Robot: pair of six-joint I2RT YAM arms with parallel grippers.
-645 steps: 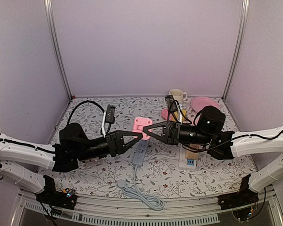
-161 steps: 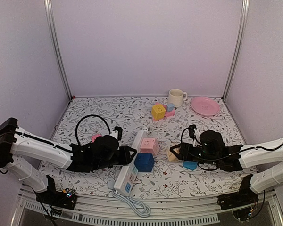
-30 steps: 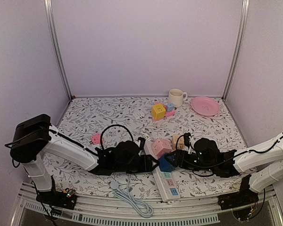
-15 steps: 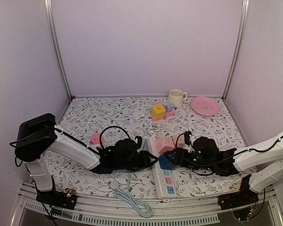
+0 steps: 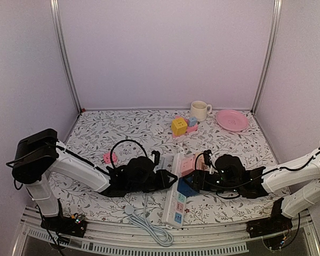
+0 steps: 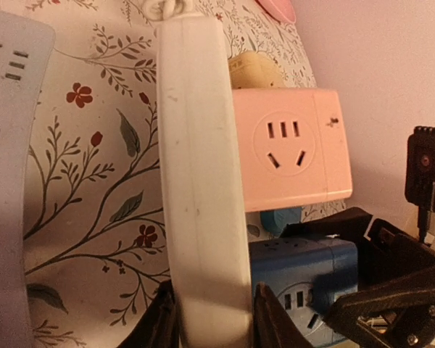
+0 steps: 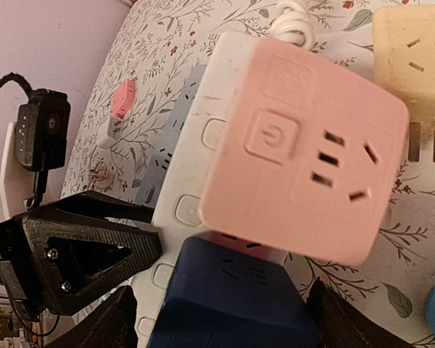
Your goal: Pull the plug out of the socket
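Blue plug [image 7: 225, 297]: sits on the white power strip [image 6: 199, 181] next to a pink plug [image 7: 304, 145], near the table's [image 5: 122, 128] front edge.
Left pincer [image 6: 206, 326]: pinches the power strip's long sides; only the left wrist view shows this.
Right pincer [image 7: 225, 315]: fingers flank the blue plug; I cannot tell if they press it.
Top view: shows the power strip lying diagonally, with both pincer tips in view.

Mug [image 5: 200, 110]: cream, upright at the back of the table.
Plate [image 5: 232, 119]: pink, just right of the mug.
Blocks [image 5: 179, 126]: yellow cube with small blue and pink pieces, front-left of the mug.
Cloth [image 5: 122, 128]: floral, covers the table.
Pink piece [image 5: 109, 158]: small, on the cloth at left.
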